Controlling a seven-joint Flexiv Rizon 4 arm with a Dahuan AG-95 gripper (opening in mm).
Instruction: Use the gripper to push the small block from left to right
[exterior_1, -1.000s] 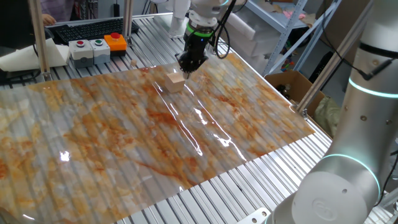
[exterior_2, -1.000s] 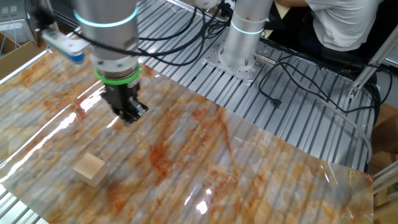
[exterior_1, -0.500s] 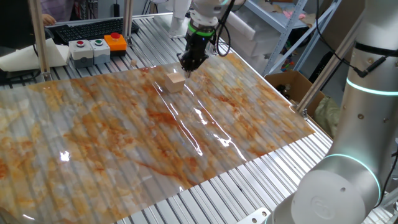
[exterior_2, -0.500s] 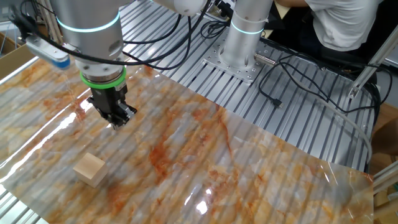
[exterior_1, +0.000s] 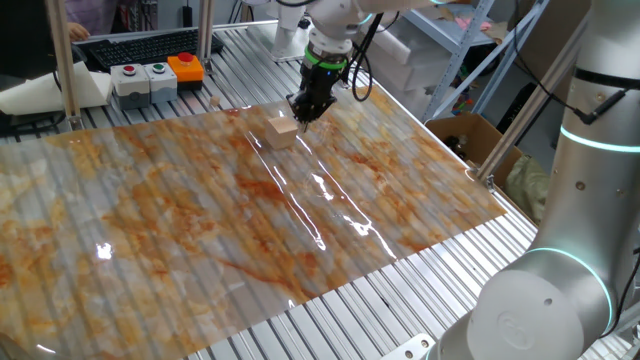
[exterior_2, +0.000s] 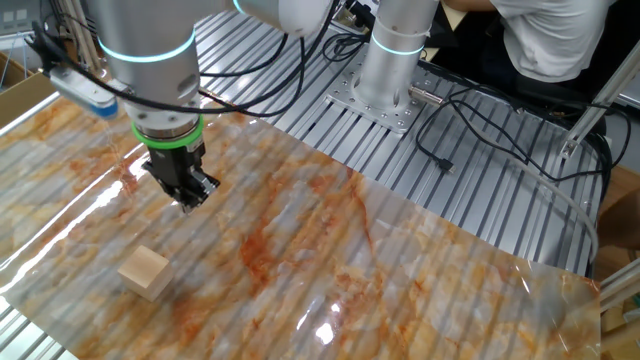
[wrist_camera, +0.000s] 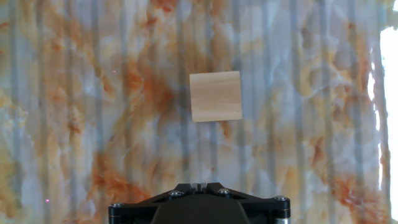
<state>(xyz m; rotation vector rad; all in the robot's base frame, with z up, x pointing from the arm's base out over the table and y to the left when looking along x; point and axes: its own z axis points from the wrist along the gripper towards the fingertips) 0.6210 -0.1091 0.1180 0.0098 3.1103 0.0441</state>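
**Gripper lining up behind the block**

While the block (exterior_1: 282, 131) sits untouched on the marbled sheet (exterior_1: 200, 220), the gripper (exterior_1: 305, 108) hangs just beside it, above the sheet, fingers clenched together and holding nothing. In the other fixed view the gripper (exterior_2: 187, 193) is up and away from the block (exterior_2: 144, 272), with bare sheet between them. The hand view shows the block (wrist_camera: 215, 96) lying square ahead of the fingers, apart from them.

Judging by this, the step in hand is the approach: the pushing has not begun. The next move calls for dropping the fingertips to block height, on the side opposite the push direction, then sweeping sideways with the contact centred so the block slides rather than twists.

No containers lie on the sheet. A cardboard box (exterior_1: 470, 135) stands off the table's edge; I cannot tell what it holds. A button box (exterior_1: 155, 75) sits beyond the sheet.
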